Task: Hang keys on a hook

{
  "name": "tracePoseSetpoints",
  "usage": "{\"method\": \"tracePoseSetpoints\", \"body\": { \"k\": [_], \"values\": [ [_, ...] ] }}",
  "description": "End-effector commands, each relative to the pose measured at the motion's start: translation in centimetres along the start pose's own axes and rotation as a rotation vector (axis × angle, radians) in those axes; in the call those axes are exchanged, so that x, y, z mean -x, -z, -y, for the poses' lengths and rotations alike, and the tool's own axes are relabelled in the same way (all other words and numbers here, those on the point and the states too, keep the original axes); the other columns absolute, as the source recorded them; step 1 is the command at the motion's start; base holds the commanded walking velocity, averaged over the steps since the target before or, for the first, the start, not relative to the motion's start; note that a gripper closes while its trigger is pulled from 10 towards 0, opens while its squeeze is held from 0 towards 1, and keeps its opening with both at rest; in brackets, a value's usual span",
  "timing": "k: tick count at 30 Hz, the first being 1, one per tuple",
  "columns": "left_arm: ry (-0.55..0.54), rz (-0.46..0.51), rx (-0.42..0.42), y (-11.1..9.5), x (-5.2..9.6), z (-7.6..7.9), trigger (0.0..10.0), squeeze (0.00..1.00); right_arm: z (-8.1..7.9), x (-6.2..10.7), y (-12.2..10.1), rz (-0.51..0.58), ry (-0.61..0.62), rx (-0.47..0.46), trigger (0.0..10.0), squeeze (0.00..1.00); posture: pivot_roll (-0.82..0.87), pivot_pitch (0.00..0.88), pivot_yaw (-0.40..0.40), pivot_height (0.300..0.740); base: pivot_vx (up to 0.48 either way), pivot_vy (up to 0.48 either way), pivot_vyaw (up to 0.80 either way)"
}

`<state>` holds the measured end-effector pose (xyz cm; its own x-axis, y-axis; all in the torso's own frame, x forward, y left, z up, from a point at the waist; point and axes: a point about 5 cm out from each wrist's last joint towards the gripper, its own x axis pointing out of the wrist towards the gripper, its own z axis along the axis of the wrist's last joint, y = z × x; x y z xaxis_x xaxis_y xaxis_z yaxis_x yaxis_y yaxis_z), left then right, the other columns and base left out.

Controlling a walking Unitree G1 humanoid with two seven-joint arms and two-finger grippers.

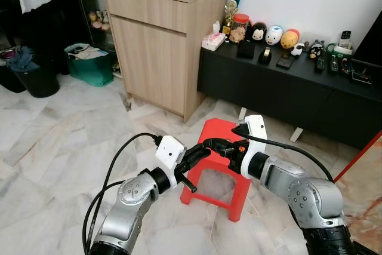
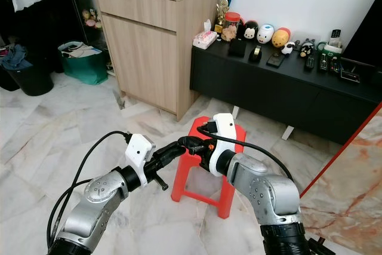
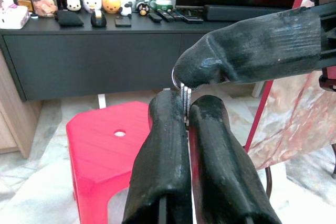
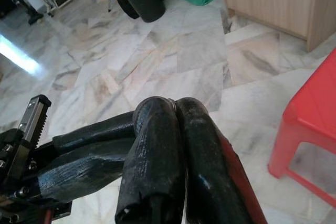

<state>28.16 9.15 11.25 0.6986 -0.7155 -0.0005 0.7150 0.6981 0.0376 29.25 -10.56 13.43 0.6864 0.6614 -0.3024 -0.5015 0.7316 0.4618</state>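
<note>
Left end effector (image 3: 186,124) is clenched on the keys (image 3: 185,100), with the flat blades pinched between its 2 fingers. Right end effector (image 4: 175,109) meets it tip to tip, clenched on the key ring (image 3: 175,78) at the top of the bunch. Both hold the keys in the air above the red stool (image 1: 206,174). Beyond stand a wooden cabinet (image 1: 158,40) and a black sideboard (image 1: 286,91) carrying figurines (image 1: 274,35).

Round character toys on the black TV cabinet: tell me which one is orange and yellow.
The orange and yellow toy is the rightmost of the three round heads on the black cabinet. The black one and the white one sit to its left.
</note>
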Motion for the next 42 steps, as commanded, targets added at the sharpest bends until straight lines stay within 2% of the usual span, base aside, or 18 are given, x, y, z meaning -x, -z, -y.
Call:
{"method": "tracePoseSetpoints", "body": {
  "k": [1, 5, 6, 7, 8, 24, 25, 26, 28, 29, 36, 40, 42],
  "values": [
    [0.001, 0.013, -0.017, -0.2, 0.0, -0.1, 0.0, 0.00, 1.2, 0.6, -1.2, 0.056, 0.074, -0.011, 10.0, 0.00, 0.01, 0.000, -0.108, 0.740, 0.000, 0.000, 0.00],
    [0.002, 0.013, -0.017, -0.2, 0.0, 0.0, 0.0, 0.00, 1.1, 0.5, -1.2, 0.053, 0.066, -0.014, 10.0, 0.00, 0.01, 0.000, -0.109, 0.740, 0.000, 0.000, 0.00],
    [0.001, 0.012, -0.017, -0.2, 0.0, 0.0, 4.5, 0.00, 1.0, 0.5, -1.2, 0.053, 0.061, -0.015, 10.0, 0.00, 0.01, 0.000, -0.109, 0.740, 0.000, 0.000, 0.00],
    [0.001, 0.012, -0.017, -0.2, 0.0, 0.0, 4.5, 0.00, 1.0, 0.5, -1.2, 0.053, 0.061, -0.015, 10.0, 0.00, 0.01, 0.000, -0.109, 0.740, 0.000, 0.000, 0.00],
    [-0.001, 0.010, -0.022, -0.2, 0.0, -0.1, 10.0, 0.00, 0.9, 0.4, -1.2, 0.055, 0.055, -0.019, 10.0, 0.00, 0.01, 0.000, -0.110, 0.740, 0.000, 0.000, 0.00],
    [0.026, -0.044, -0.104, 0.4, -0.2, 0.1, 10.0, 0.02, -0.5, -0.3, -2.2, 0.069, -0.037, 0.003, 10.0, 0.00, 0.02, 0.000, -0.122, 0.740, 0.000, 0.000, 0.00],
    [0.026, -0.043, -0.110, 0.3, -0.2, 0.1, 10.0, 0.42, -0.5, -0.3, -2.3, 0.069, -0.040, 0.008, 10.0, 0.00, 0.02, 0.000, -0.123, 0.740, 0.000, 0.000, 0.00],
    [0.025, -0.043, -0.114, 0.4, -0.2, 0.1, 10.0, 0.49, -0.6, -0.3, -2.4, 0.069, -0.041, 0.009, 10.0, 0.00, 0.02, 0.000, -0.123, 0.740, 0.000, 0.000, 0.00],
    [0.026, -0.042, -0.111, 0.4, -0.2, 0.1, 10.0, 0.50, -0.6, -0.4, -2.5, 0.069, -0.044, 0.012, 10.0, 0.00, 0.02, 0.000, -0.126, 0.740, 0.000, 0.000, 0.00],
    [0.026, -0.042, -0.113, 0.4, -0.2, 0.1, 10.0, 0.55, -0.6, -0.4, -2.6, 0.070, -0.048, 0.015, 10.0, 0.00, 0.02, 0.000, -0.128, 0.740, 0.000, 0.000, 0.00],
    [0.032, -0.051, -0.114, 0.6, -0.2, 0.2, 10.0, 0.61, -0.9, -0.7, -3.2, 0.076, -0.063, 0.029, 10.0, 0.00, 0.02, 0.000, -0.133, 0.740, 0.000, 0.000, 0.00],
    [0.034, -0.048, -0.120, 0.6, -0.2, 0.1, 10.0, 0.61, -1.0, -0.8, -3.4, 0.080, -0.070, 0.033, 10.0, 0.00, 0.02, 0.000, -0.134, 0.740, 0.000, 0.000, 0.00],
    [0.027, -0.044, -0.120, 0.5, -0.2, 0.1, 10.0, 0.56, -1.1, -0.8, -3.4, 0.078, -0.076, 0.035, 10.0, 0.00, 0.02, 0.000, -0.137, 0.740, 0.000, 0.000, 0.00]
  ]
}}
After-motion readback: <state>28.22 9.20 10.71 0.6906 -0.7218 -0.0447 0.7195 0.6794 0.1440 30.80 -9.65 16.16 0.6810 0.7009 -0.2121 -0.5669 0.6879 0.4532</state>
